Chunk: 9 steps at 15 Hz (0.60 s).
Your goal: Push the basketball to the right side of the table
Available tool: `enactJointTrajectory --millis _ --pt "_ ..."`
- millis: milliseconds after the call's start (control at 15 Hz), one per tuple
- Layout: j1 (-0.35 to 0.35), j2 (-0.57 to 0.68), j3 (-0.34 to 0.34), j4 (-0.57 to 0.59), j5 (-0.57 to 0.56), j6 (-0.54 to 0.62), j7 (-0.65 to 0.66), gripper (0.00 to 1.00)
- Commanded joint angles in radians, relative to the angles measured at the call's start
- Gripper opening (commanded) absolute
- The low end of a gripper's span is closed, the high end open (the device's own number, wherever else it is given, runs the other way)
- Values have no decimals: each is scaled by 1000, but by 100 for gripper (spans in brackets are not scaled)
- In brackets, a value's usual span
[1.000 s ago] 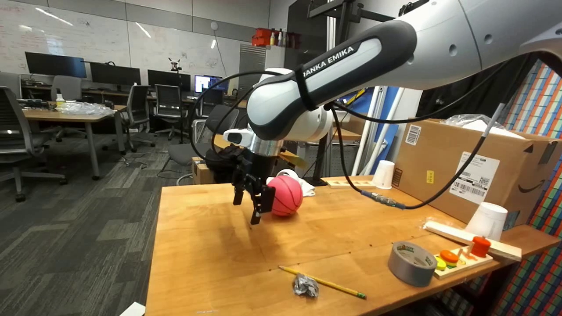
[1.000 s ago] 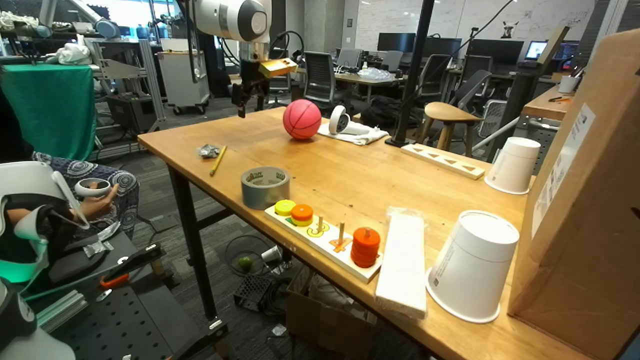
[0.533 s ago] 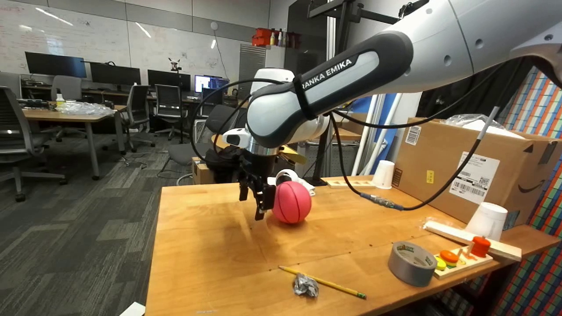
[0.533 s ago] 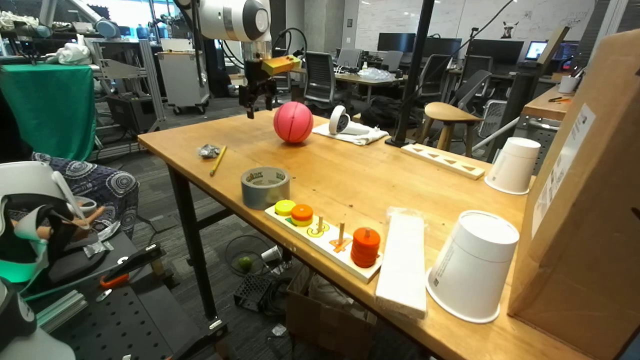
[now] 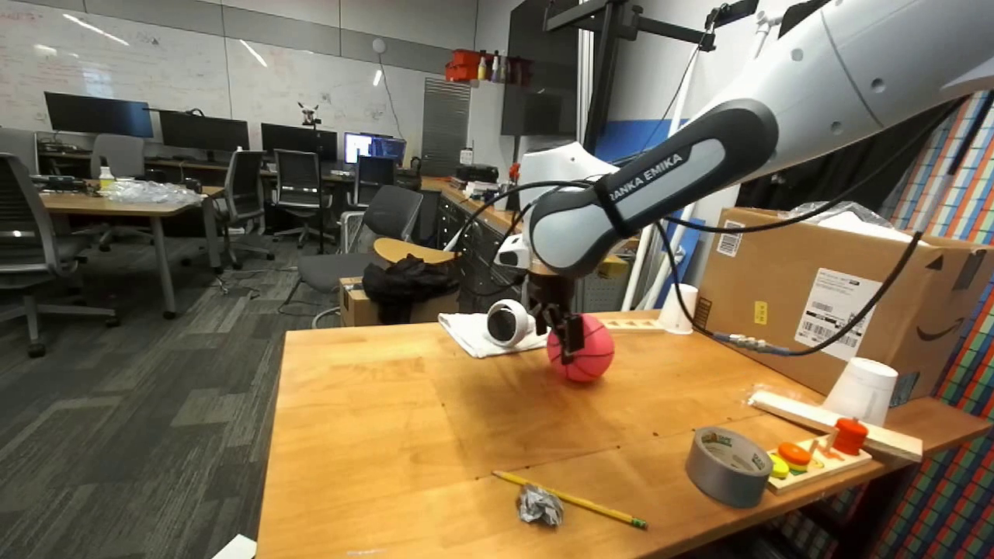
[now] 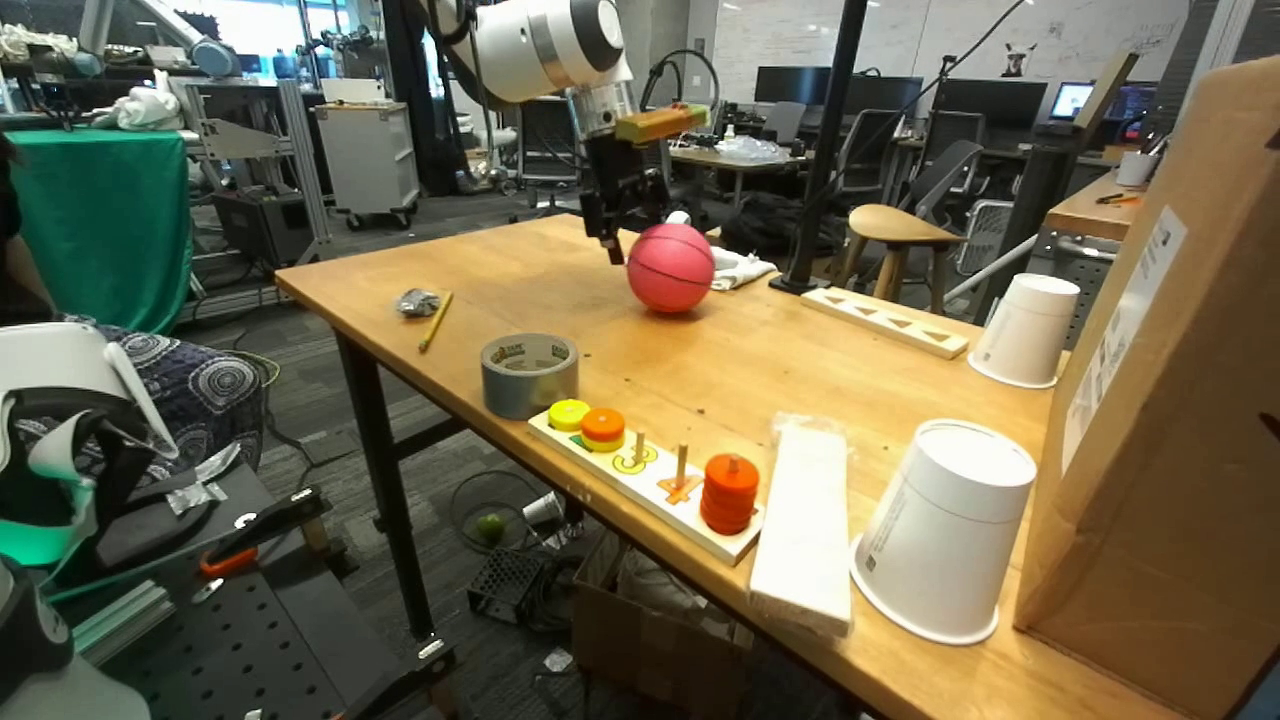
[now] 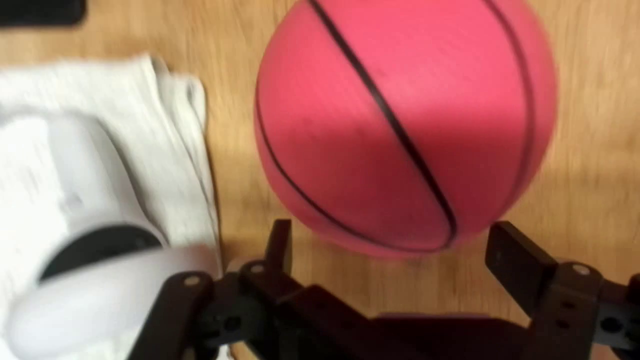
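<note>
The basketball [image 6: 671,267] rests on the table [image 6: 780,370], just beside the white cloth [image 5: 464,332]. The gripper [image 7: 390,231], fingers apart, stands on that same side of the cloth; basketball contact is unverifiable from here.

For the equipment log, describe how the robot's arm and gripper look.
The smooth white jointed arm has rounded segments, black trim with white "RANKA EMIKA" lettering, a black strap and looping black cables. The matte-black gripper has two blocky fingers; a yellow-orange block is fitted above it.
</note>
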Motion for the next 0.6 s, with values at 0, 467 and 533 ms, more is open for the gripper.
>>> enactJointTrajectory --millis 0,467,533 --pt "-3 -226 -44 -186 -196 16 106 100" --pt "1 -579 52 -483 -477 -119 413 100" --pt "7 -618 75 -524 -445 -136 431 100"
